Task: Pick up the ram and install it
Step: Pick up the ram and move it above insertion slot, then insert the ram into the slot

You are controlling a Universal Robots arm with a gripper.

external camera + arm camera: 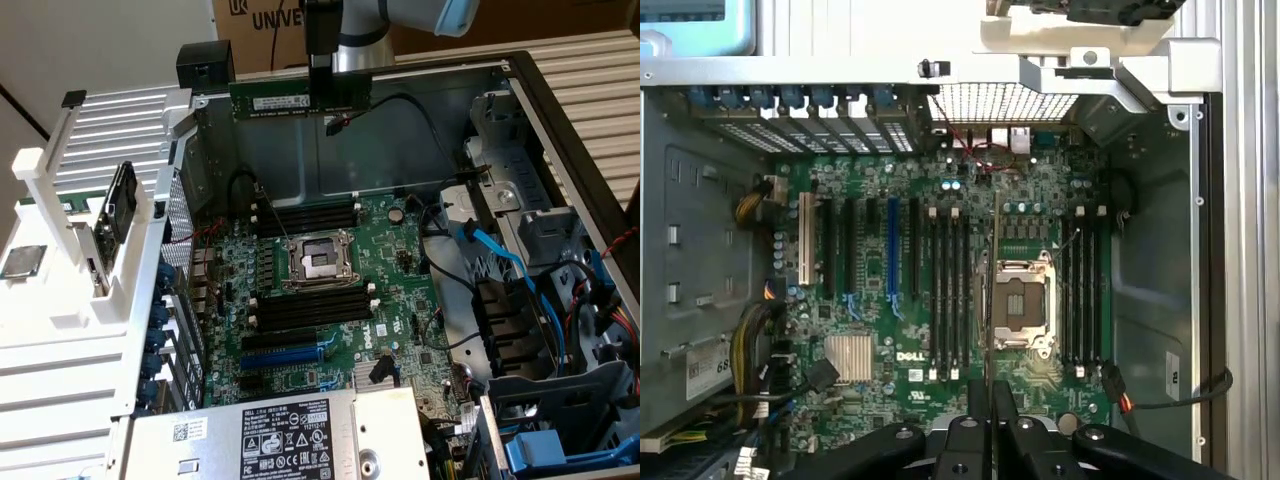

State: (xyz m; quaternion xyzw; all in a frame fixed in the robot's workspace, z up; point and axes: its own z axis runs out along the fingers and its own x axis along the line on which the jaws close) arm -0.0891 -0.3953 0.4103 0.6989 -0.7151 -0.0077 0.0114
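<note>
Since a memory stick seats edge-down, the gripper presumably holds the ram level and on edge, its fingers pinched narrowly on it. This is at the upper centre of the exterior view, above the motherboard and its black memory slots. The cardboard box behind reads "UNIVE"; the DELL mark is printed on the board.

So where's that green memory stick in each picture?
Exterior view: the memory stick is at top centre, flat side showing, held by the gripper.
Wrist view: the memory stick is seen edge-on, a thin strip reaching out from the gripper across the circuit board.
Shared landmark: the square processor socket.
</note>
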